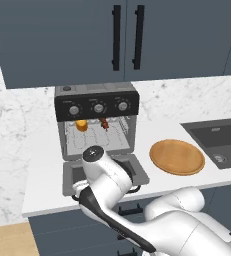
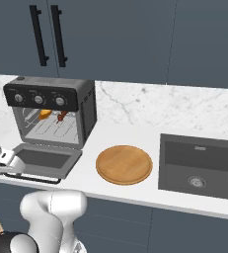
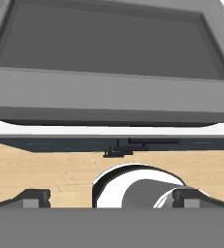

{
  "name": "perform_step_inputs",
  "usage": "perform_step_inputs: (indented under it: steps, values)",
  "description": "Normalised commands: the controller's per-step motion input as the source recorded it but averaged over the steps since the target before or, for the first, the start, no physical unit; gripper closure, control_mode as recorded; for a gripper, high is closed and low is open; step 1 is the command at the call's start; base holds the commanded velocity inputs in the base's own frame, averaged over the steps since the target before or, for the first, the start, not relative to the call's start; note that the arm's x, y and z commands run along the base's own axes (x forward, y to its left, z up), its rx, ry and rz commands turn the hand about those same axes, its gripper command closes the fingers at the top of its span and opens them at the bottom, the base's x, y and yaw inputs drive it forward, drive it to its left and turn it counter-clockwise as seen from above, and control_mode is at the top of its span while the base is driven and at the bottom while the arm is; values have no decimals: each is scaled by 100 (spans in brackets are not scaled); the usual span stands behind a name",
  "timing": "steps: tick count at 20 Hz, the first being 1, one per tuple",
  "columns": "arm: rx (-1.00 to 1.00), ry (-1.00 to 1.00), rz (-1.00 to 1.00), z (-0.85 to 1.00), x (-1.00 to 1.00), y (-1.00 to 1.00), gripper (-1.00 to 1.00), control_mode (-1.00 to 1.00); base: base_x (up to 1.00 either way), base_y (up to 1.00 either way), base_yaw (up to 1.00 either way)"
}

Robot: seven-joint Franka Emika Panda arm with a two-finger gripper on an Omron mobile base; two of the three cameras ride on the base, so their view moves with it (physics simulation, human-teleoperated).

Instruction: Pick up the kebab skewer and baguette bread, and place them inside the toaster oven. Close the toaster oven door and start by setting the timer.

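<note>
The pincer [image 3: 111,198] stands wide and holds nothing, low at the counter's front edge just under the lowered toaster oven door [image 2: 42,160]. Judged from this, loading is done and closing is in hand: the fingers need to catch beneath the door's front rim and swing it up. The marble counter [image 2: 135,133] carries the toaster oven [image 1: 97,120], where the baguette bread [image 1: 81,124] and kebab skewer [image 1: 104,122] lie on the rack. Nearby: 1 wooden plate [image 2: 124,164], a dark sink [image 2: 199,168].
</note>
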Motion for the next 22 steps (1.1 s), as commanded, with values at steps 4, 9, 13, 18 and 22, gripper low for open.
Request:
perform_step_inputs:
  steps: [4,9,13,18,22]
  values:
    - [3,0,6,-36,18,0,-100,-100,0,0,0]
    - [4,0,3,-42,12,2,-100,-100,0,0,0]
    - [4,0,0,-34,25,6,-100,-100,0,0,0]
    - [3,0,0,-31,33,3,-100,-100,0,0,0]
    - [1,0,0,-40,51,4,-100,-100,0,0,0]
